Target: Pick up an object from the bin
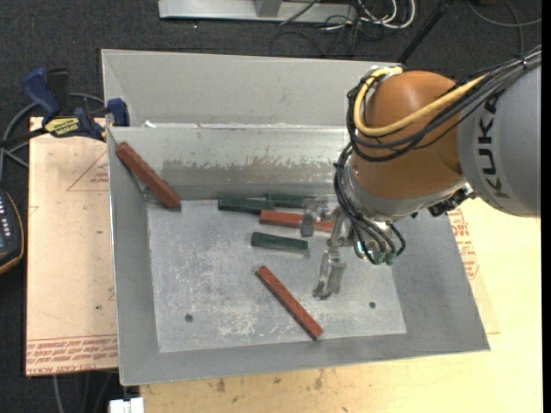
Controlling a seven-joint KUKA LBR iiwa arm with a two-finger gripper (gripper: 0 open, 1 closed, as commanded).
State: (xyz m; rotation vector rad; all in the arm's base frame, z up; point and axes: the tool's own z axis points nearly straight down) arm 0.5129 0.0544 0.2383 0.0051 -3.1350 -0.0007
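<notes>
While the bin (207, 291) holds a few scattered sticks (280, 242), the gripper (325, 287) hangs near its middle, just beside a red stick (288, 302) lying slantwise on the floor; open or closed, I cannot tell. That stick looks light, stiff and slim, probably best pinched across its width at mid-length.

red stick (280, 218) partly hidden behind hand (325, 289)
</notes>
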